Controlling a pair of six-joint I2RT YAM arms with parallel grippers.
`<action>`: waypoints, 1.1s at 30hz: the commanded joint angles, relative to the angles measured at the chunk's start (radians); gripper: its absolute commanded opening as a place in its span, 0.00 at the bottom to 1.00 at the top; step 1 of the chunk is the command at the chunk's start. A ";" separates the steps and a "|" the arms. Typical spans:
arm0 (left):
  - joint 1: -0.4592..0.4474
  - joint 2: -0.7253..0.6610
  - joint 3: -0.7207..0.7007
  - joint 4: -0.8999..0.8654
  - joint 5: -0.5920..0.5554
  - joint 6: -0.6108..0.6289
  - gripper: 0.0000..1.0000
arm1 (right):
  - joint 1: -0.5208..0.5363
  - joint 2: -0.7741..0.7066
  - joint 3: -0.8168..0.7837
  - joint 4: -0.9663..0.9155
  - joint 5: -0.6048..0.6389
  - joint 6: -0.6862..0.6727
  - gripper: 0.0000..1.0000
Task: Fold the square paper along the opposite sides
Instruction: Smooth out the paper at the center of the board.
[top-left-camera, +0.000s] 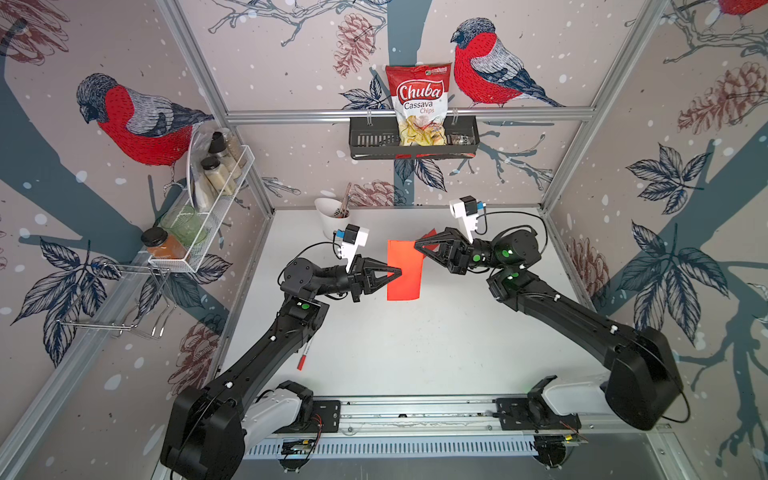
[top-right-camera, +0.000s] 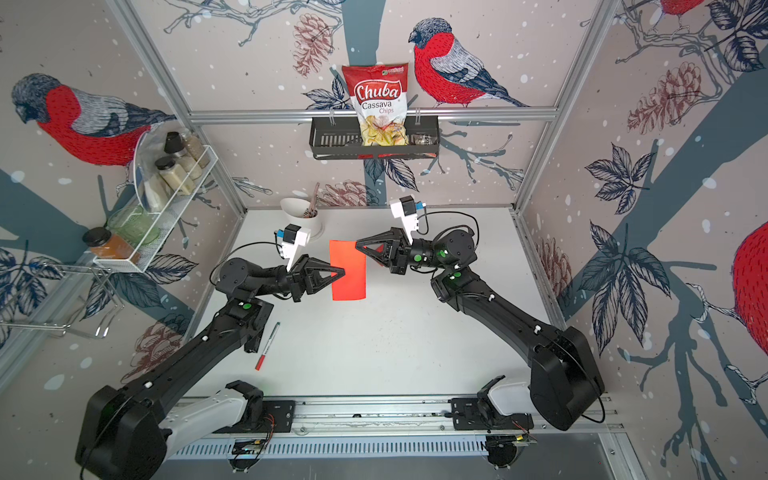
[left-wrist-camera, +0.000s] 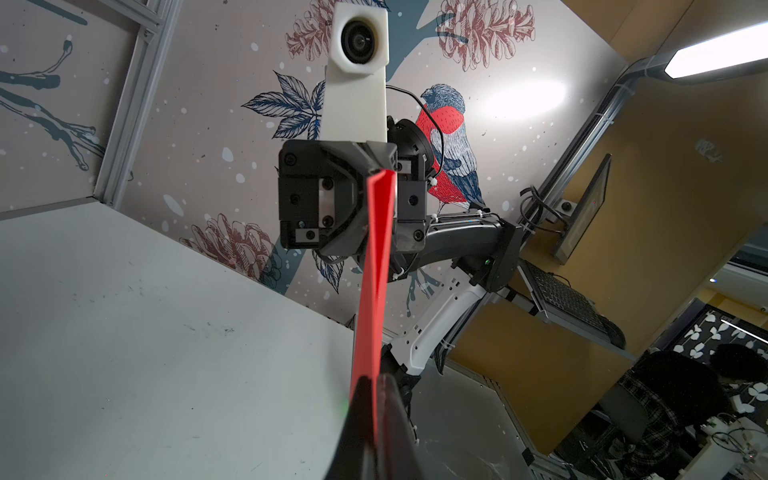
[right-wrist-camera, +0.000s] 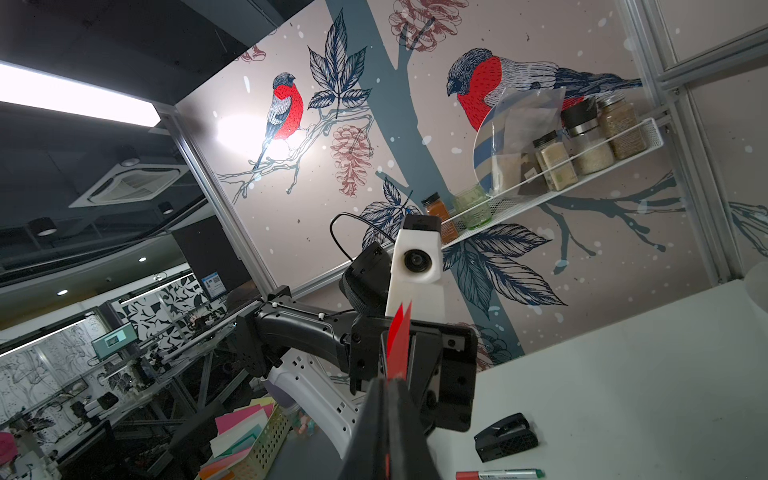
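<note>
The square paper (top-left-camera: 405, 274) is red and folded into a tall narrow rectangle, held upright above the white table (top-left-camera: 415, 353) in both top views. My left gripper (top-left-camera: 398, 272) is shut on the middle of its left edge. My right gripper (top-left-camera: 417, 246) is shut on its upper right corner. In the left wrist view the paper (left-wrist-camera: 374, 270) runs edge-on from my left gripper (left-wrist-camera: 376, 386) to the right one, with its two layers parting slightly at the far end. The right wrist view shows the paper (right-wrist-camera: 398, 345) pinched in my right gripper (right-wrist-camera: 392, 384).
A red marker (top-left-camera: 303, 357) lies on the table beside the left arm. A white cup (top-left-camera: 332, 214) with utensils stands at the back. A small black object (right-wrist-camera: 505, 436) lies near the marker (right-wrist-camera: 498, 473). Wire racks hang on the left and back walls.
</note>
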 joint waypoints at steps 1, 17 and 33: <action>0.002 0.004 -0.003 -0.038 0.006 0.044 0.00 | -0.002 -0.014 -0.006 0.042 0.011 0.011 0.00; -0.074 0.249 0.258 -1.164 -0.444 0.726 0.00 | 0.037 -0.427 -0.447 -0.471 0.794 -0.581 0.89; -0.251 0.794 0.530 -1.523 -0.794 0.986 0.00 | 0.416 -0.089 -0.810 0.141 1.340 -0.991 0.25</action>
